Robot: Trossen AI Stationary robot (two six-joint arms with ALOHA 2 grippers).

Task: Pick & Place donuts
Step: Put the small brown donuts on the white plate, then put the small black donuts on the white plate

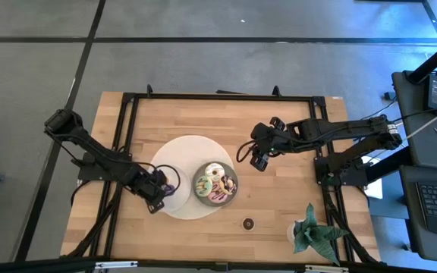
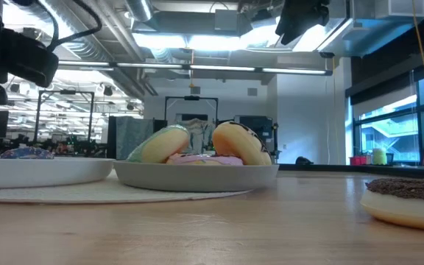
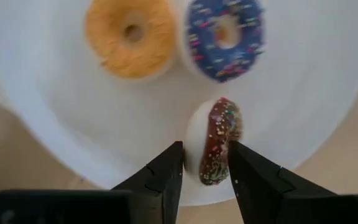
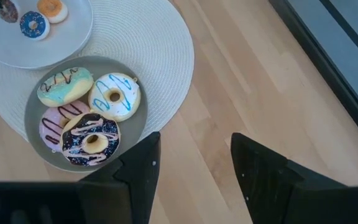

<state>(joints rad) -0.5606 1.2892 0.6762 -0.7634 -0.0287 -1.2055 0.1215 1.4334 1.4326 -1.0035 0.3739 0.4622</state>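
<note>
My left gripper (image 1: 158,193) is over the white plate (image 3: 55,112) and shut on a tiny dark brown sprinkled donut (image 3: 219,146). A tiny orange donut (image 3: 129,34) and a tiny purple donut (image 3: 224,34) lie flat on that plate. Green (image 4: 65,86), white (image 4: 114,96), pink (image 4: 53,127) and dark-iced (image 4: 92,140) larger donuts lie packed on the grey plate (image 4: 36,149). Another brown-iced donut (image 1: 248,223) lies flat on the table near the front edge. My right gripper (image 4: 194,140) is open and empty, above the bare table to the right of the grey plate. My left gripper pinches the tiny brown donut between its two fingers, one finger on the white underside (image 3: 194,146) and one on the iced top (image 3: 229,146). The fingers come from above, pointing down. The donut stands on edge over the white plate; whether it touches the plate I cannot tell.
Both plates sit on a round white woven mat (image 4: 160,50) at the table's middle. A small potted plant (image 1: 309,231) stands at the front right corner. A black frame (image 1: 127,136) runs along the table's edges. Bare wood lies to the right of the mat.
</note>
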